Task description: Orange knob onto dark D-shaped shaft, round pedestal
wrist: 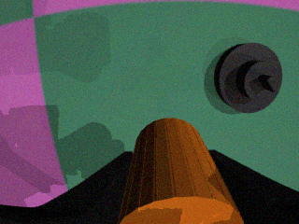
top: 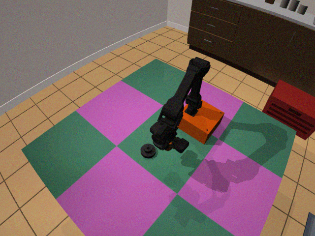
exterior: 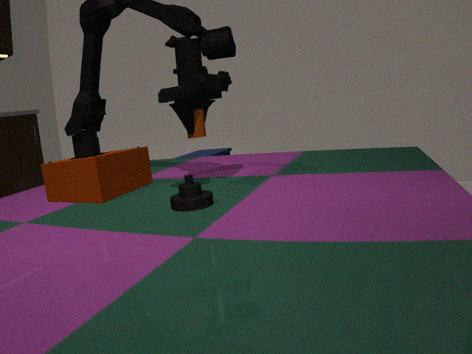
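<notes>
My gripper (exterior: 197, 130) (wrist: 169, 158) is shut on the orange knob (exterior: 199, 122) (wrist: 172, 170), a tall ribbed cylinder held upright, well above the mat. In the top view the knob is mostly hidden under the arm. The round dark pedestal (top: 147, 154) (exterior: 192, 202) (wrist: 247, 104) stands on a green square, with the thin shaft (top: 147, 148) (exterior: 188, 178) (wrist: 267, 83) sticking up from its middle. The knob is apart from the shaft and off to one side: the pedestal is at the upper right in the wrist view. The flat side of the knob's hole is hidden.
An orange box (top: 196, 129) (exterior: 72, 184) stands by the arm's base. The mat (top: 122, 203) (exterior: 324, 206) is checkered green and magenta. A red cabinet (top: 292, 101) stands beyond the mat's edge, and a blue object (exterior: 207, 152) shows behind the mat.
</notes>
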Controlling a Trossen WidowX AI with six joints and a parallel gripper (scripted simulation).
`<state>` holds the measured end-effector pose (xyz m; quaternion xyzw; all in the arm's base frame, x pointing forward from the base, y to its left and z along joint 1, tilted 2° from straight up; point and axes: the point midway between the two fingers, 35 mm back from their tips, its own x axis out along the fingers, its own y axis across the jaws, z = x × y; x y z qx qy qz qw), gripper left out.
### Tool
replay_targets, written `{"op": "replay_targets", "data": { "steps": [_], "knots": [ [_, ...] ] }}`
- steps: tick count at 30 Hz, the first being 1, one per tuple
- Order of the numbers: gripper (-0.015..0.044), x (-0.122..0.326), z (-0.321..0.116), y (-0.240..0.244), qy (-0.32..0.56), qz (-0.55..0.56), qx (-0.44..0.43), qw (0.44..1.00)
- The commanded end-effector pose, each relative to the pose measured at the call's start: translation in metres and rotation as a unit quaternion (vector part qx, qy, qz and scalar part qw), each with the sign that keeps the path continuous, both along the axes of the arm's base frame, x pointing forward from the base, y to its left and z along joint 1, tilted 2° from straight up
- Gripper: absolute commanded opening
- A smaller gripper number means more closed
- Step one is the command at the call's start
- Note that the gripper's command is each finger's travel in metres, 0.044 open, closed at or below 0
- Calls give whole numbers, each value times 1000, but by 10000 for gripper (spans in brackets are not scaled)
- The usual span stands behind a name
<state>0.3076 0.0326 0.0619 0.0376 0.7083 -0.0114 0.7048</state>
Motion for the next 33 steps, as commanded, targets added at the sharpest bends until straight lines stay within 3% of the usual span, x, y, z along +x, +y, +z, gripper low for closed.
{"op": "replay_targets", "data": {
  "steps": [1, 33],
  "knots": [
    [0, 5, -4, -10, -2, 0, -3, 1000],
    [0, 21, -39, -100, -3, 2, -7, 1000]
  ]
}}
